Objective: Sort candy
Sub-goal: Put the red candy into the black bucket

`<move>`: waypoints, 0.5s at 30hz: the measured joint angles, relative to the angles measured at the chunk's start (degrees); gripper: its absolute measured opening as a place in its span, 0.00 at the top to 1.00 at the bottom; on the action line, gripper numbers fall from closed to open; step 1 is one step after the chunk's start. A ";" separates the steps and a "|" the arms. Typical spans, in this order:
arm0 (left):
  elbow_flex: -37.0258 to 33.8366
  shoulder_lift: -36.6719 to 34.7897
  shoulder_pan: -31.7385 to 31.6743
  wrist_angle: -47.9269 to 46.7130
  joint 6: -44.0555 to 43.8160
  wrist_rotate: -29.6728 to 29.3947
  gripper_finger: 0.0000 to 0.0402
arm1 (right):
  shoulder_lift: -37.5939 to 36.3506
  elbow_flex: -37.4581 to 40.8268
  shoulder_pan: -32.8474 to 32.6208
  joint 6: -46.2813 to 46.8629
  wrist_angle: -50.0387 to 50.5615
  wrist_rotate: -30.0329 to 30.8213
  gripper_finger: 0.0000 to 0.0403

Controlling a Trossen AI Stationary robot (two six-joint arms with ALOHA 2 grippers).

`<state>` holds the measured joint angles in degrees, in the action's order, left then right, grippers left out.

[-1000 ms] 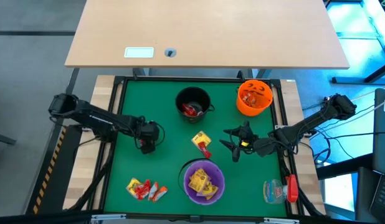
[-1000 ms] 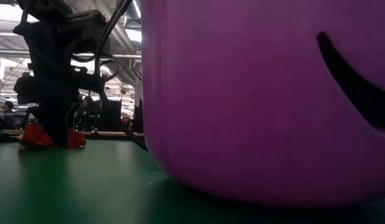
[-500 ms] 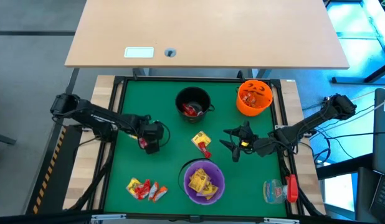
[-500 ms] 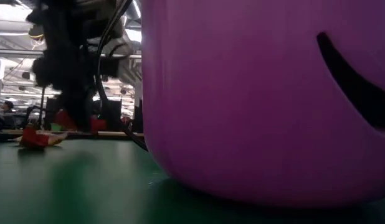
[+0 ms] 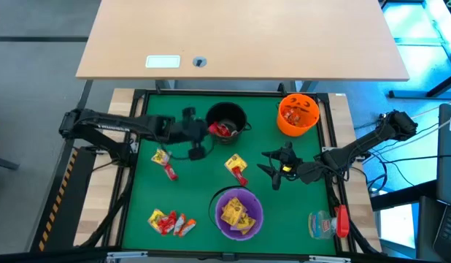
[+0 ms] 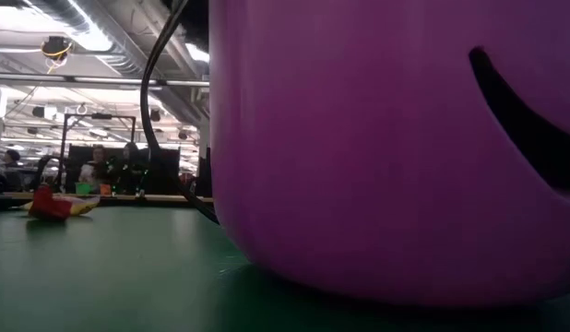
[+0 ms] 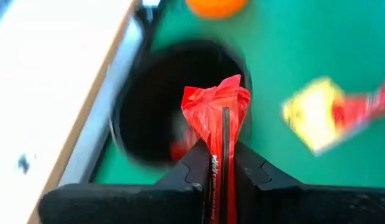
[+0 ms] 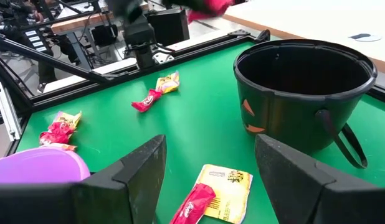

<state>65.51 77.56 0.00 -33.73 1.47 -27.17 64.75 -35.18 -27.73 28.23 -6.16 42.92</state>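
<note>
the left pincer (image 7: 222,163), clamped on a red shiny-wrapped candy (image 7: 215,112), hangs by the black plastic bucket's rim (image 7: 127,93); an early release risks missing

A pale wooden desk (image 5: 240,36) stands beyond the green table (image 5: 189,193), on a grey floor (image 5: 36,66). Seen level across the table, the room behind is a big hall with a duct (image 6: 73,23) along the ceiling, strip lights (image 6: 195,53) and dark monitors (image 6: 128,166) where people sit.
</note>
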 joint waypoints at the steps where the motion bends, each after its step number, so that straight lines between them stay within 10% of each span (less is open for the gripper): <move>1: 0.27 0.02 -1.50 3.13 1.92 1.82 0.93 | 0.00 0.00 0.00 0.00 -0.01 0.00 0.40; 10: 0.33 6.24 -15.60 18.32 4.39 23.94 0.92 | 0.00 0.00 0.00 0.00 -0.41 0.02 0.40; 15: 0.29 10.65 -18.01 18.70 4.20 26.97 0.78 | 0.00 0.00 0.00 0.00 -0.39 0.10 0.40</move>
<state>65.80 88.21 -18.01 -15.03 5.67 -0.20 64.75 -35.18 -27.73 28.23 -6.56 43.02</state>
